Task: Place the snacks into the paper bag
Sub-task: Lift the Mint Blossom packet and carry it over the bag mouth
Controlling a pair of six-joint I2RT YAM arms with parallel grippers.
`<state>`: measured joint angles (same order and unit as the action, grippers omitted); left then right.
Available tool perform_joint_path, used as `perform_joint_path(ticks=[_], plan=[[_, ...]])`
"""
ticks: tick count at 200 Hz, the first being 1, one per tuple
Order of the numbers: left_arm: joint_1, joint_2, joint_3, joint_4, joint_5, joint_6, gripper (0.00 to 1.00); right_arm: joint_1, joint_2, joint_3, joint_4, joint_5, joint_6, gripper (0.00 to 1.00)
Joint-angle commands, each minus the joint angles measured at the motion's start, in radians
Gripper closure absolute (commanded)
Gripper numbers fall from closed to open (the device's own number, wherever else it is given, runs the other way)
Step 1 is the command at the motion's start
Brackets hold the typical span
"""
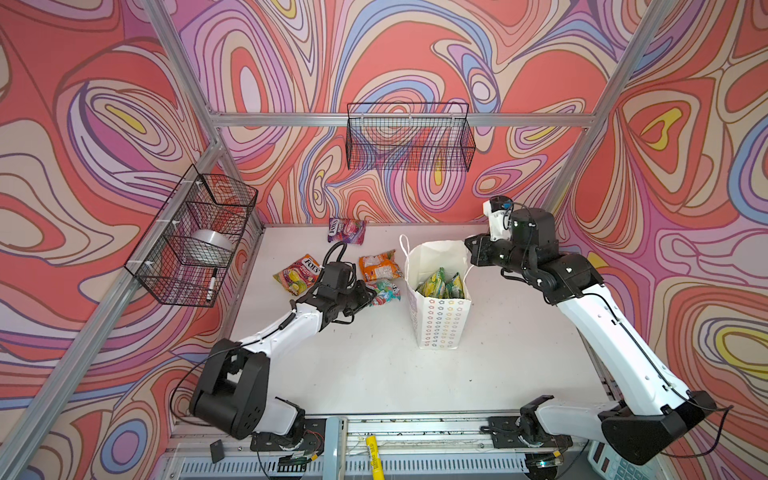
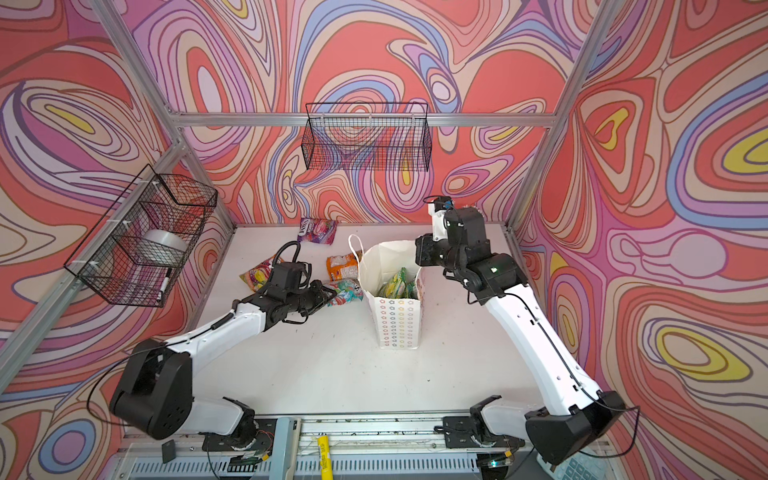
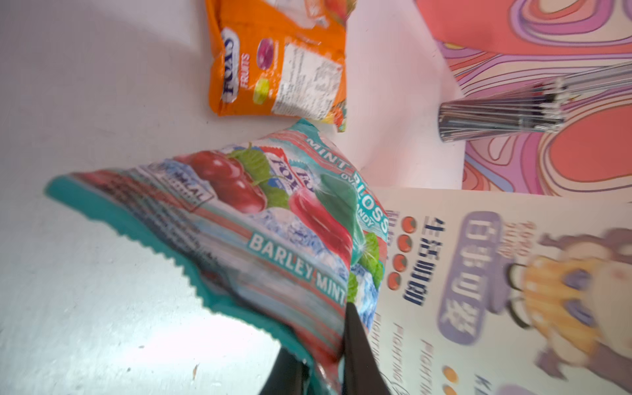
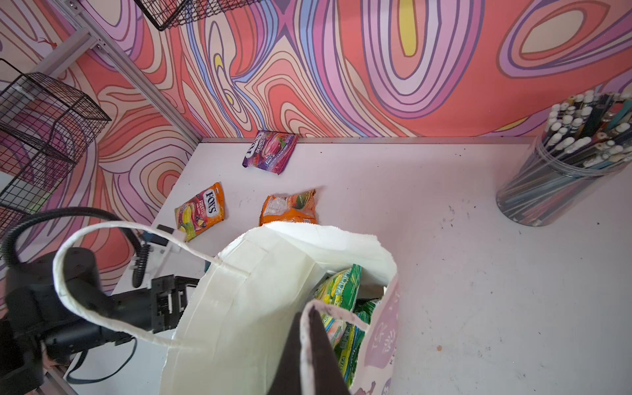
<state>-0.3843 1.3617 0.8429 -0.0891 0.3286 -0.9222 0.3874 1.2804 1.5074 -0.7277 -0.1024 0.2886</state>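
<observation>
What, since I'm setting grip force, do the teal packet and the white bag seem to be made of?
Teal packet: thin plastic film, glossy; it shows glare, crinkles and a zigzag-cut edge. White bag: paper, matte; sharp creases, a sawtooth rim and stiff standing walls. Its handle looks like twisted paper cord, though fabric is possible.

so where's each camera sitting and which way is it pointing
Top views: high at the front, both looking down and back over the table; both show the left arm and right arm.
Left wrist: on the left arm, looking along the left fingers, shut on the teal packet.
Right wrist: on the right arm, looking down into the paper bag; right fingers pinch its handle; the left arm shows too.
Shared: both wrist views show the orange packet and the bag.
</observation>
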Motion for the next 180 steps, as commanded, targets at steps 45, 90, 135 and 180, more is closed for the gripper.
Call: perform_joint_path(ticks=[45,90,135,180], plan=[[0.002,-0.351,0.064,-0.287,-0.110,0.022,0.90,-0.003,-0.030,-0.009,0.040,-0.009,-0.009,1.00],[-0.116,-0.424,0.329,-0.457,-0.221,0.105,0.90,-0.003,-0.032,-0.009,0.043,-0.013,-0.009,1.00],[-0.393,-0.277,0.628,-0.501,-0.398,0.219,0.91,-0.003,-0.032,-0.010,0.041,-0.009,-0.008,1.00],[-0.629,-0.038,0.896,-0.547,-0.561,0.374,0.91,-0.004,-0.036,-0.015,0.043,-0.001,-0.008,1.00]])
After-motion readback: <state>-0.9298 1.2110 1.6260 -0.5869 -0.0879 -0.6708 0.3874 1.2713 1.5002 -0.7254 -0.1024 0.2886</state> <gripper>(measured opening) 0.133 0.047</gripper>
